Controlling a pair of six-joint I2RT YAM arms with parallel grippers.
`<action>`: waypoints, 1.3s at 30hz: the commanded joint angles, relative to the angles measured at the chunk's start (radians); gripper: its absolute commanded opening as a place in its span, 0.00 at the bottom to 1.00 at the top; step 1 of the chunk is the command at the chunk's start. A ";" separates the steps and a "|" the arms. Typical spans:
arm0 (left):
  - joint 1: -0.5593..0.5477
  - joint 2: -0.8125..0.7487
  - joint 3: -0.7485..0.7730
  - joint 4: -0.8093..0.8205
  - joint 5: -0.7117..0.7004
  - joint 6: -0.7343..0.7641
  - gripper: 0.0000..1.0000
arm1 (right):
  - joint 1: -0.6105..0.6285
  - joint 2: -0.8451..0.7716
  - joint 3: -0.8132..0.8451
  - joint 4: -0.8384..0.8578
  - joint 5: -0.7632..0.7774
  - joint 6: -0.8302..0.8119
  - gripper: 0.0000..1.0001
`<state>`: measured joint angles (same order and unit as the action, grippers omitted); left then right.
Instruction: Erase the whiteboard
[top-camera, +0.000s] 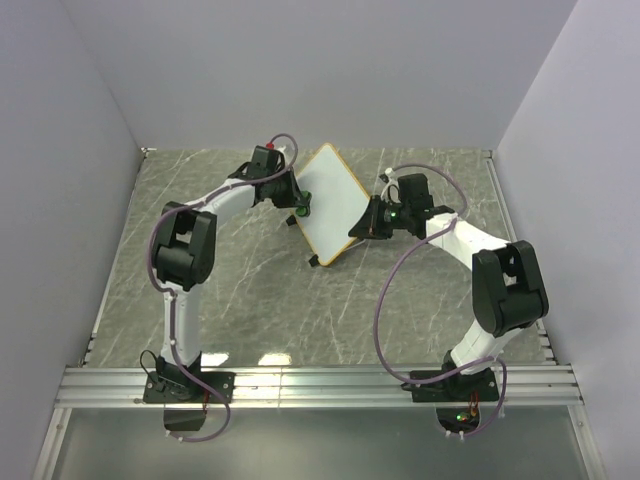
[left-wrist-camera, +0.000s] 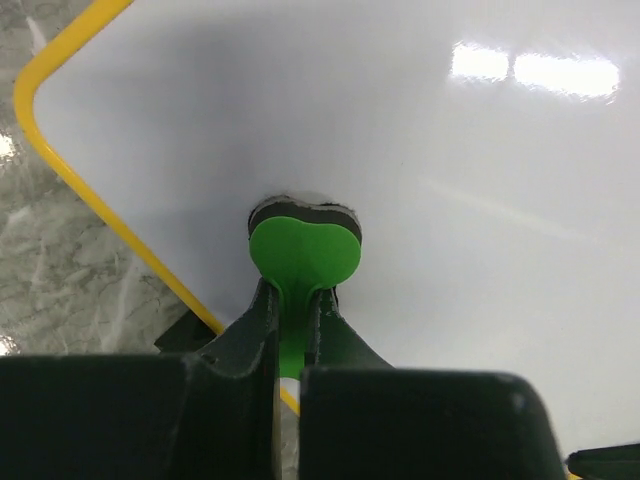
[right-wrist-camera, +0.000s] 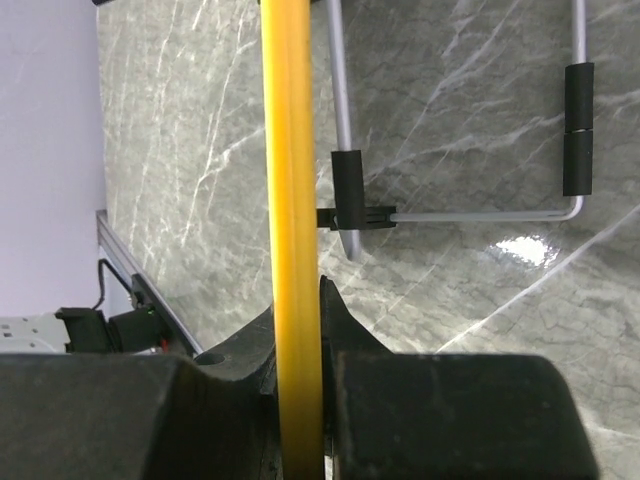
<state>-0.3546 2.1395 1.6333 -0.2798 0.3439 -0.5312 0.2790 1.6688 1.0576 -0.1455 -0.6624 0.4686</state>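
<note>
Yellow is the thin rim around the small, shiny whiteboard (top-camera: 330, 205) with rounded corners. It stands tipped up near the middle of the grey marble table (top-camera: 250, 290), with one corner pointing at the back wall (top-camera: 320, 70). A little black foot (top-camera: 313, 262) shows at its low corner.

There is lots of bare table in front of the whiteboard, towards my bases. Behind it there is less room, because the back wall is near. The pale wall on my left (top-camera: 60, 150) and the one on my right (top-camera: 585, 150) are well apart from my arms.

My left gripper (left-wrist-camera: 292, 300) is squeezed tight on the stalk of a round green eraser (left-wrist-camera: 305, 255) with a dark pad. The pad is pressed on the white face, just beside the left yellow edge. To the right of the eraser the face is wide and shiny.

My right gripper (right-wrist-camera: 298, 320) is pinched on the whiteboard's other edge. The yellow rim runs straight up between my fingers there. Just past that edge I see a bent grey wire stand (right-wrist-camera: 460, 213) with black sleeves, and the marble behind it.
</note>
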 joint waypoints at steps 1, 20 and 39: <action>-0.040 -0.022 -0.076 0.016 -0.014 0.023 0.00 | 0.028 -0.030 -0.019 -0.054 0.017 -0.025 0.00; -0.175 -0.365 -0.348 -0.030 -0.111 -0.018 0.00 | 0.065 -0.046 -0.111 0.058 0.014 0.004 0.00; -0.083 -0.451 -0.395 -0.173 -0.417 0.002 0.02 | 0.065 -0.149 -0.311 0.144 0.018 0.027 0.00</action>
<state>-0.4610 1.7466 1.2598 -0.4061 0.0387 -0.5419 0.3111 1.5078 0.7784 0.0769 -0.6357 0.5339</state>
